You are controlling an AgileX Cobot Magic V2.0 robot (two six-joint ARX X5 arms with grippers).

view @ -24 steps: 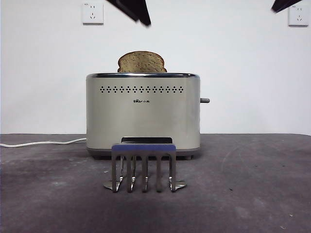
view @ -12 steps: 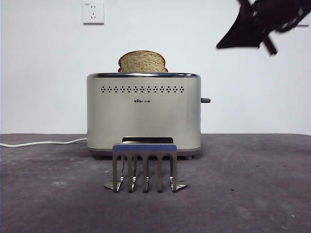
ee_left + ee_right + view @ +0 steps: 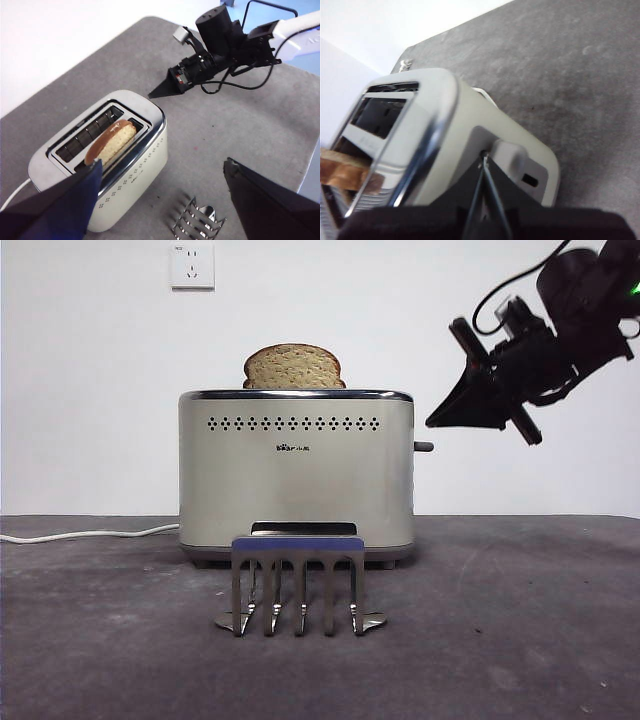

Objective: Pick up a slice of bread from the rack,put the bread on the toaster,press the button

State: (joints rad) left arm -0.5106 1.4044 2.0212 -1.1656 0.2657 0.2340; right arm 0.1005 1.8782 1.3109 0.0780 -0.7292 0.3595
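The cream toaster [image 3: 295, 475] stands mid-table, and the slice of bread [image 3: 294, 368] sits upright in one of its slots with its rounded top showing. In front of the toaster stands the metal rack [image 3: 297, 583], with nothing between its prongs. The button [image 3: 423, 447] sticks out of the toaster's right side. My right gripper [image 3: 434, 424] is shut; its tip hangs just above and to the right of the button. In the right wrist view the closed gripper [image 3: 484, 160] points at the button [image 3: 512, 151]. My left gripper [image 3: 162, 165] is open, high above the toaster [image 3: 130, 175].
A white power cord [image 3: 85, 535] runs left from the toaster along the table. A wall socket [image 3: 192, 267] is on the white wall behind. In the left wrist view the rack [image 3: 197, 220] stands beside the toaster, near the table's edge.
My right arm has come down from the top right corner toward the toaster's button side. The black tip at the top left has left the front view. Bread, toaster and rack have not moved.
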